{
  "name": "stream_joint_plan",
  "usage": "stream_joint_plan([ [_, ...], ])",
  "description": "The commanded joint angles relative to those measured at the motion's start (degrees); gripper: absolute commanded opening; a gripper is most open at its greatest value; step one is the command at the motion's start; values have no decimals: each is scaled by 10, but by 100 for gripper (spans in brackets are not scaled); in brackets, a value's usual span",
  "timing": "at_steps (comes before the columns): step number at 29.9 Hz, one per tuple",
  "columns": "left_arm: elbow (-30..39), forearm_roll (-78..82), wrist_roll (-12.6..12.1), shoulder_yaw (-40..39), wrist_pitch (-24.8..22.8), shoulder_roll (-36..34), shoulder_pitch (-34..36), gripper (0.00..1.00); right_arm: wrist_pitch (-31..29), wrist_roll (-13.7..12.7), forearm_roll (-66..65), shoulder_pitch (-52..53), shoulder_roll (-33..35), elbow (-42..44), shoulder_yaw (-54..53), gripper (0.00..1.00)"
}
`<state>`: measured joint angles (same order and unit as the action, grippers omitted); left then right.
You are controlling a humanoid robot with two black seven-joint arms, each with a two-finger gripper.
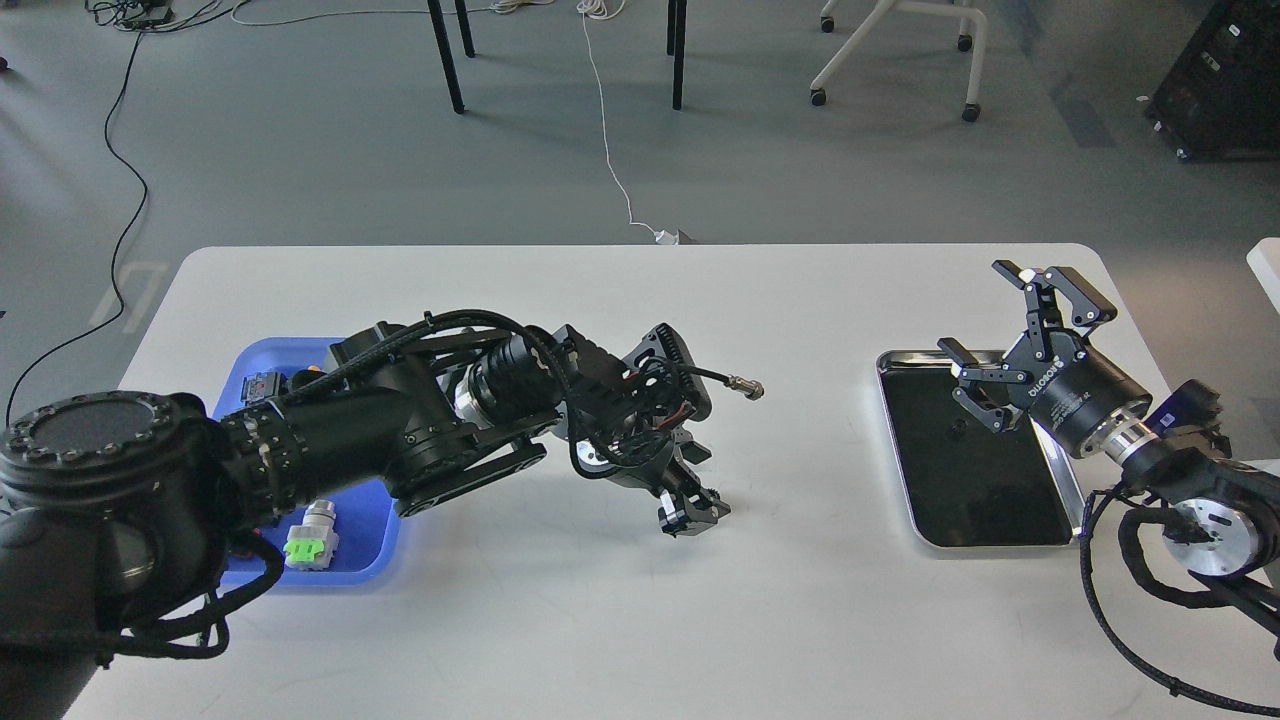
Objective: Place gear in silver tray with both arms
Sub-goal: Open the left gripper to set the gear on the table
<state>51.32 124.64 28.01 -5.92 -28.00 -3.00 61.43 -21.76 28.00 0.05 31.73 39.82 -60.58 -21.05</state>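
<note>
My left gripper [692, 512] hangs over the middle of the table, pointing down, just above the surface. Its fingers stand close together around a small dark piece that looks like the gear [690, 520]; the detail is hard to make out. The silver tray [897, 450] lies at the right of the table and its dark mirror-like bottom holds nothing. My right gripper [1005, 335] is open and empty, raised above the tray's far right corner.
A blue plastic tray [365, 545] lies at the left under my left arm, with a grey and green part [312, 540] and other small parts in it. A cable with a metal plug [748, 388] sticks out from my left wrist. Chair and table legs stand beyond the table.
</note>
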Motion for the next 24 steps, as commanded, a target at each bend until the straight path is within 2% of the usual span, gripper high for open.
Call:
stream_joint_plan([
  [1, 30, -92, 0, -58, 0, -33, 2, 93, 0, 0, -1, 3, -1, -1, 2, 97],
  [2, 36, -130, 0, -68, 0, -41, 2, 98, 0, 0, -2, 5, -2, -3, 4, 97],
  [5, 72, -253, 0, -81, 0, -97, -3, 98, -1, 0, -7, 9, -2, -19, 7, 97],
  [12, 126, -577, 0, -96, 119, -206, -45, 98, -1, 0, -9, 13, -6, -35, 8, 97],
  [16, 140, -707, 0, -134, 138, -257, -86, 98, -1, 0, -10, 19, -6, -35, 14, 97],
  [20, 155, -774, 0, -208, 139, -307, -160, 98, -1, 0, -21, 36, -6, -35, 14, 97],
  [24, 155, -824, 0, -326, 140, -312, -261, 98, -1, 0, -82, 55, -5, -36, 31, 97],
])
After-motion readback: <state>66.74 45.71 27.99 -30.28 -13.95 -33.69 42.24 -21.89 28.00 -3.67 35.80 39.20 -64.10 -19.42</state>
